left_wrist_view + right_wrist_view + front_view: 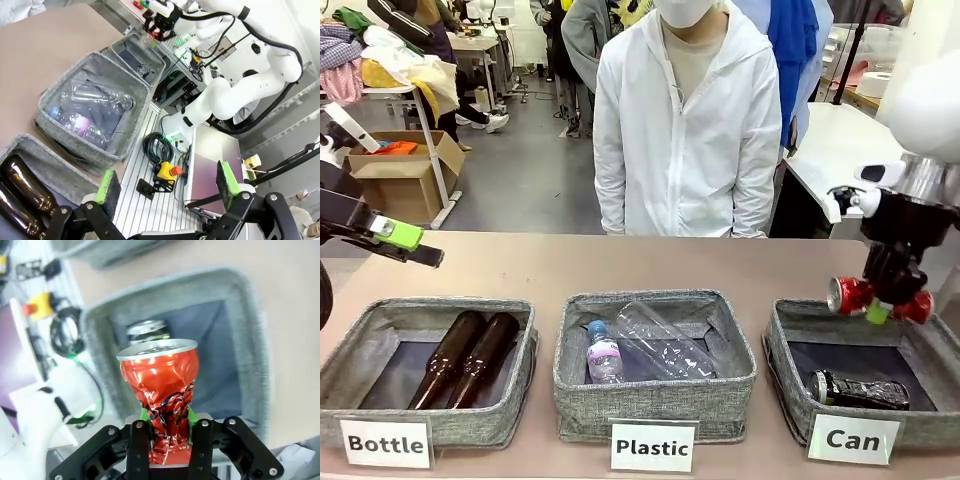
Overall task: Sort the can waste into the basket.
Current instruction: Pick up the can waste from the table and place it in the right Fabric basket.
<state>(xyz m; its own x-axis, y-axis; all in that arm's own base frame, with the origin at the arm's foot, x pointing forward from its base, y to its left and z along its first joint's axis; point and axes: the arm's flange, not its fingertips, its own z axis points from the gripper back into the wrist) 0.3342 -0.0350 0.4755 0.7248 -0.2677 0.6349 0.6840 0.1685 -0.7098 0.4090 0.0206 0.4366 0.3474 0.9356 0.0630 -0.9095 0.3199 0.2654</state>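
Table [550, 265]: a brown top carrying three grey fabric bins in a row along the robot's edge; a person in a white jacket [685, 130] stands at the far side, hands out of sight.
"Can" basket [920, 340]: the bin at the robot's right end, with its white sign [853, 439] on the near wall. The right wrist view looks straight down into it [250, 330], showing the dark lining, which the front view shows only at a slant.
"Plastic" bin [655, 395]: middle of the row, holding clear plastic bottles [650, 345]; the left wrist view shows the same bin [100, 150] from the side.
"Bottle" bin [380, 330]: at the robot's left end, with two brown glass bottles [465, 358] lying side by side.
Right gripper [877, 310]: above the inside of the "Can" basket, jaws pinched on the crumpled middle of the red can [848, 295]. The right wrist view shows the green pads [188, 416] pressed into the crushed waist [165, 385], silver end facing away.
Left gripper [410, 240]: out at the table's left edge, well away from the bins; in the left wrist view its fingers [227, 180] stand wide apart with nothing between them.
Black-and-silver can [860, 390]: lying on its side in the "Can" basket near the front wall; from the right wrist only its silver end [146, 331] peeks out behind the red can.
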